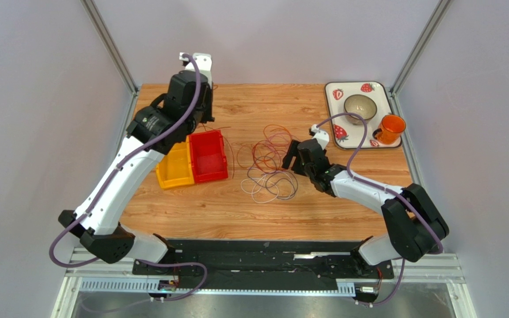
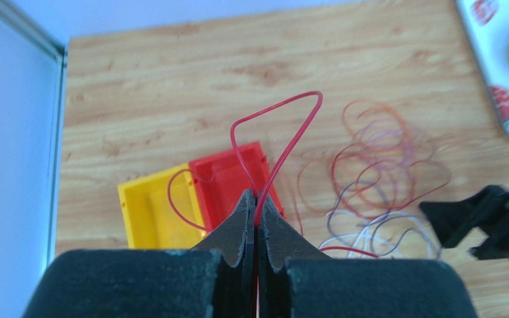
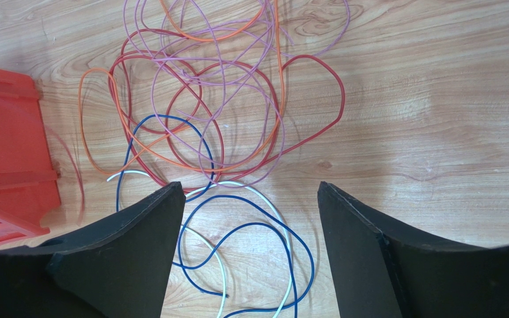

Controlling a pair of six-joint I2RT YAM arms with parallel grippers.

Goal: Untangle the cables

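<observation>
Right tool [image 3: 249, 189], jaws spread wide and holding nothing, hovers over the cables [image 1: 270, 165], a loose heap of red, orange, purple, blue and white loops lying mid-counter [image 1: 204, 205], directly below and just ahead of it. Farther back on the left, above the red bin [image 1: 207, 156] and yellow bin [image 1: 174, 167], the left tool [image 2: 256, 199] is pinched shut on a red cable [image 2: 295, 142] looping up from its tips. The right arm, much the nearer, looks best placed to work the heap.
</observation>
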